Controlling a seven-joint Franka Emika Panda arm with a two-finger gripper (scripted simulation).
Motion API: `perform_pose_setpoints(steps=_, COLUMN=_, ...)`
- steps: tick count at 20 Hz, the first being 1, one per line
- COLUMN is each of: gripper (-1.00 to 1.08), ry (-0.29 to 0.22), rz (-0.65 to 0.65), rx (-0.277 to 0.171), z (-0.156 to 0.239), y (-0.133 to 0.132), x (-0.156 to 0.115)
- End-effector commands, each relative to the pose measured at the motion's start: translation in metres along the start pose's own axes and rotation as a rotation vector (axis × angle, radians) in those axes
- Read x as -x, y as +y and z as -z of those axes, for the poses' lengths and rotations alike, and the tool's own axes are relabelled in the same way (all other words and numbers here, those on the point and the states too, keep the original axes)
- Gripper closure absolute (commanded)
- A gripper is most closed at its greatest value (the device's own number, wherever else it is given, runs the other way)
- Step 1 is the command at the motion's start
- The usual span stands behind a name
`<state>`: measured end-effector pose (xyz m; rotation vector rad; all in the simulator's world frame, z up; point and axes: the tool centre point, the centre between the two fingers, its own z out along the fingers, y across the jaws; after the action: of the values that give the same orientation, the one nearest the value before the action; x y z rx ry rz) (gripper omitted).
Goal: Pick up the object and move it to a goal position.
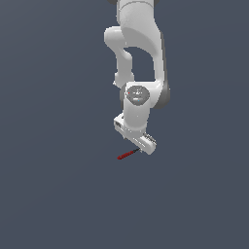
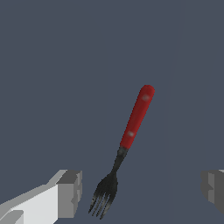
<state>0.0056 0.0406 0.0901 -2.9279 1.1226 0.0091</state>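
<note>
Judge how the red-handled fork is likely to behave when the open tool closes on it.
The fork looks straight and unbent, so probably stiff. Its thin neck and rounded handle may let it pivot or slip between the tool's fingers. It looks small beside them, so likely light.

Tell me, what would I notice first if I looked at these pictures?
Most likely the fork with the red handle and dark prongs, the only bright thing on the plain grey floor. In the wrist view its prongs lie between the wide-open fingers of the hand. In the exterior view the big white arm reaches down from the top, its hand right over the fork's dark end.
</note>
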Motion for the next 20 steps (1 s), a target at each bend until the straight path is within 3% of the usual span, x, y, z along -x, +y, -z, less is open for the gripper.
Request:
perform_pose_setpoints(steps=1, gripper=-0.92, ry=0.001, rz=-0.069, rx=0.000, z=-0.006, y=-0.002, x=0.002)
perform_pose_setpoints(steps=11, gripper=-0.92, ry=0.005, rz=-0.296, rx=0.001, z=-0.026, y=-0.006, x=0.007)
perform_pose_setpoints(steps=20, gripper=-0.92, ry=0.008, rz=-0.388, rx=0.002, z=-0.033, y=-0.007, x=0.010)
